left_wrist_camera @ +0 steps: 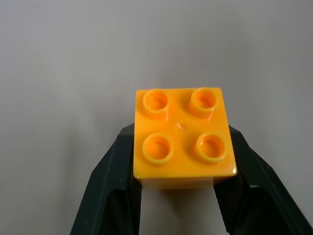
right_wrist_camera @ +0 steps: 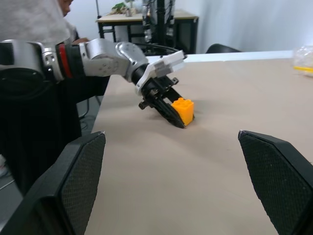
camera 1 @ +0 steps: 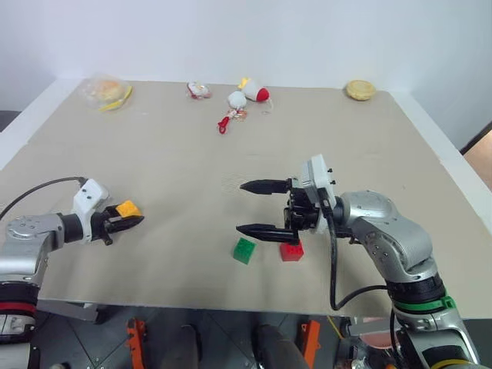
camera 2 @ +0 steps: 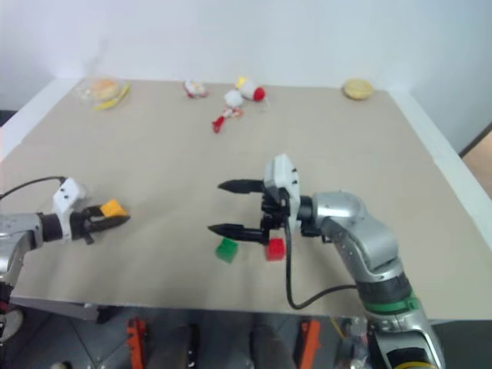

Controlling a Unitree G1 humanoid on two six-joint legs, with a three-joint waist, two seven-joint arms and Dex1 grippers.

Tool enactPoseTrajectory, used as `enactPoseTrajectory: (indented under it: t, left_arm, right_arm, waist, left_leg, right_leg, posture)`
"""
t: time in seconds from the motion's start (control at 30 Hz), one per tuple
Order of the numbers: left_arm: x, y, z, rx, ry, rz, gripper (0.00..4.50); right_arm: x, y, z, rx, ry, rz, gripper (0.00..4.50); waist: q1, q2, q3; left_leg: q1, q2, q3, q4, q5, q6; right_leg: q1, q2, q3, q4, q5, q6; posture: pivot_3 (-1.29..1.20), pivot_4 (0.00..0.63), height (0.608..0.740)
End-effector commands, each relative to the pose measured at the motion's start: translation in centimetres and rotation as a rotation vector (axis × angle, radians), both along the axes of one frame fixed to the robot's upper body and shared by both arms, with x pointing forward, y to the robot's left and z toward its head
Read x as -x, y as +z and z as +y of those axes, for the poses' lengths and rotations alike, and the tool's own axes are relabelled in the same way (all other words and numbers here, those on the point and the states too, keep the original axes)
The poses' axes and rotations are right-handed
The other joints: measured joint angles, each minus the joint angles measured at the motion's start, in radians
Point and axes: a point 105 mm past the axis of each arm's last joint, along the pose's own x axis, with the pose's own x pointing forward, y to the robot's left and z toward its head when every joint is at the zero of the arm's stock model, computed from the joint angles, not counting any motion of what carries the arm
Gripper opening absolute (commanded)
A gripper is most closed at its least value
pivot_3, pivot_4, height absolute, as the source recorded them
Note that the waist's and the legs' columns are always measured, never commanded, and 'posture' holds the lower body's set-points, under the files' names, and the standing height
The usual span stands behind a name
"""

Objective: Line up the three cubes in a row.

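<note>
The counter (camera 1: pixel 192 154) is a broad beige sheet carrying everything, biggest thing before me. My right gripper (camera 1: pixel 257 207) hangs over the counter's near middle, pointing toward the left edge, its two black fingers spread wide with nothing between them. My left gripper (camera 1: pixel 132 219) is near the counter's left edge, close to the near-left corner, its fingers clamped on the sides of the yellow-orange cube (left_wrist_camera: pixel 182 138), whose four studs face up; from my right wrist the cube seems to sit on or just above the counter, and I cannot tell which.

Along the far edge lie a clear bag of yellowish food (camera 1: pixel 106 92) near the far-left corner, a round yellowish food item (camera 1: pixel 360 90) toward the far-right corner, and small white-and-red plush toys (camera 1: pixel 247 95) around the middle.

The red cube (camera 1: pixel 291 251) sits near the counter's near edge, below my right gripper's lower finger. The green cube (camera 1: pixel 244 250) stands just beside it, toward the left edge, a small gap between them. The yellow-orange cube is well apart from both.
</note>
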Motion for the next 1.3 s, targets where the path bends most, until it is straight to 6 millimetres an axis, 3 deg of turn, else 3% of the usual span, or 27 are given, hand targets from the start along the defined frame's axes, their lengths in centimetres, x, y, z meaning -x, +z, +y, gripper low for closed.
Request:
enactPoseTrajectory:
  t: [0.03, 0.27, 0.43, 1.0, 1.07, 1.27, 1.3]
  left_arm:
    - [0.5, 2.7, -4.1, -0.004, -0.216, -0.072, 1.38]
    - [2.6, 1.9, -10.1, -0.074, -0.527, -0.041, 1.38]
    - [3.7, 0.7, -12.2, -0.082, -0.626, 0.007, 1.38]
    - [3.7, -1.4, -13.0, -0.123, -0.689, 0.054, 1.38]
    - [3.7, -1.6, -12.9, -0.123, -0.694, 0.064, 2.43]
    - [3.8, -0.8, -13.1, -0.086, -0.72, 0.048, 4.41]
    - [3.8, -0.6, -13.2, -0.081, -0.723, 0.044, 4.46]
  right_arm:
    - [1.2, 0.7, -1.5, 0.025, 0.016, -0.033, 4.5]
    - [1.8, 0.2, -3.6, 0.125, -0.022, -0.025, 4.5]
    - [1.7, 0.2, -4.2, 0.144, -0.064, -0.034, 4.5]
    - [2.2, 0.1, -4.5, 0.146, -0.105, -0.027, 4.5]
    - [2.2, 0.1, -4.5, 0.147, -0.106, -0.026, 4.5]
    - [2.2, 0.1, -4.6, 0.148, -0.105, -0.024, 4.5]
    - [2.2, 0.1, -4.6, 0.148, -0.104, -0.024, 4.5]
  waist:
    - [0.002, 0.0, 0.0]
    - [-0.006, 0.0, 0.0]
    - [-0.005, 0.0, 0.0]
    - [-0.004, 0.0, 0.0]
    - [-0.004, 0.0, 0.0]
    - [-0.004, 0.0, 0.0]
    - [-0.004, 0.0, 0.0]
  left_leg:
    - [-0.001, 0.0, 0.0, 0.0, 0.0, 0.0]
    - [0.0, 0.0, 0.002, 0.001, 0.0, 0.0]
    - [0.0, 0.001, 0.001, 0.001, 0.0, 0.0]
    - [0.0, 0.0, 0.001, 0.002, 0.0, 0.001]
    - [0.0, 0.0, 0.001, 0.002, 0.0, 0.001]
    - [0.0, 0.0, 0.001, 0.003, 0.0, 0.001]
    - [0.0, 0.0, 0.001, 0.003, 0.0, 0.001]
  right_leg:
    - [0.0, 0.0, 0.0, 0.0, 0.0, 0.0]
    - [0.0, 0.001, 0.001, 0.0, 0.0, 0.001]
    - [0.0, 0.002, 0.002, 0.0, 0.0, 0.001]
    - [0.001, 0.001, 0.003, 0.0, 0.001, 0.002]
    - [0.001, 0.001, 0.003, 0.0, 0.001, 0.002]
    - [0.001, 0.001, 0.003, 0.0, 0.001, 0.002]
    - [0.001, 0.001, 0.003, 0.0, 0.001, 0.002]
  posture:
    - [0.0, 0.15, 0.736]
    - [0.0, 0.15, 0.736]
    - [0.0, 0.15, 0.736]
    - [0.0, 0.15, 0.736]
    - [0.0, 0.15, 0.736]
    - [0.0, 0.15, 0.736]
    - [0.0, 0.15, 0.736]
